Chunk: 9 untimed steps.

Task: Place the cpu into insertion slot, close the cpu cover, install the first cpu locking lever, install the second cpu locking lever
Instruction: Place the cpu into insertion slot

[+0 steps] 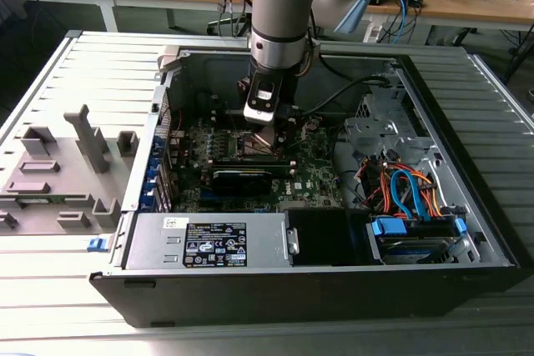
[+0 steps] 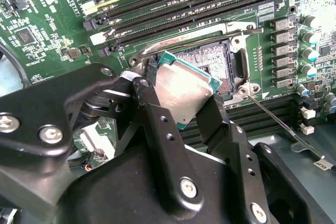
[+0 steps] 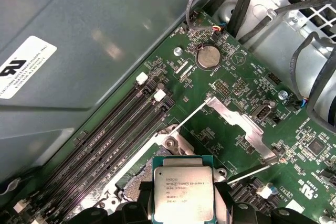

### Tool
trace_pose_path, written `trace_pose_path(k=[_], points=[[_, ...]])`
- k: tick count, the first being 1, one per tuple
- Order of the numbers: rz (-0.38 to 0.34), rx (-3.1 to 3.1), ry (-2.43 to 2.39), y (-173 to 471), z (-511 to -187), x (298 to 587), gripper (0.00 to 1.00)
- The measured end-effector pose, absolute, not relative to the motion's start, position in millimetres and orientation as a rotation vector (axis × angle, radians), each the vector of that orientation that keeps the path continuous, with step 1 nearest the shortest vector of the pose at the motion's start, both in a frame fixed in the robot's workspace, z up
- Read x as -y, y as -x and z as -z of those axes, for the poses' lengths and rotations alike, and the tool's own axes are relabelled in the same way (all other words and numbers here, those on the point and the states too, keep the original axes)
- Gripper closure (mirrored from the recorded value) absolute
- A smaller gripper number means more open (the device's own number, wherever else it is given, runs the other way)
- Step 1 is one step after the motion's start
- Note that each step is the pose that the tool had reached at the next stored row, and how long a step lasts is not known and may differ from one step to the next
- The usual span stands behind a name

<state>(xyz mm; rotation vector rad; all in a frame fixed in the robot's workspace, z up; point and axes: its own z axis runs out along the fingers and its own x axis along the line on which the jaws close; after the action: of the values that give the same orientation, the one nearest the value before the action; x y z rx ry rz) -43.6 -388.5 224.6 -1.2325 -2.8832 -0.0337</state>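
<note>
Clamped on opposite edges of the small flat square cpu (image 2: pixel 181 88) with its pale silvery-grey metal top, my two black metal fingers (image 2: pixel 157 124) grip it between them. In the first wrist view the same cpu (image 3: pixel 184 195) sits between the finger ends. My gripper (image 1: pixel 269 129) hangs from the grey-and-blue arm (image 1: pixel 279 6), down inside the open black computer case (image 1: pixel 250 293).

Being square, the cpu has no long axis. Its metal top faces up toward my wrist, and its green rim shows along two sides. It is tilted rather than flat to the board, held over the socket and not seated.

Just beyond it lies the square dark insertion slot (image 2: pixel 212 59), its bed of contacts bare inside a silver-grey metal frame. A bent wire locking lever (image 2: pixel 194 43) runs along one side of that frame. A second thin straight lever (image 2: pixel 283 125) slants away from the frame's corner. The thin silver-grey metal cpu cover (image 3: pixel 242 125) stands swung off the socket, not over it.

Past that, long black memory slots (image 2: pixel 199 3) run across the green circuit board (image 3: pixel 210 140). In the exterior view the case lies on a grey slatted table (image 1: pixel 50 289).
</note>
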Motion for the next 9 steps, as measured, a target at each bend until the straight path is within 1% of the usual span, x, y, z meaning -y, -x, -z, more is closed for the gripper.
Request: trace_pose_path(k=[9], points=[[0.034,2.875,1.252,43.6,-224.5,388.5,0.45]])
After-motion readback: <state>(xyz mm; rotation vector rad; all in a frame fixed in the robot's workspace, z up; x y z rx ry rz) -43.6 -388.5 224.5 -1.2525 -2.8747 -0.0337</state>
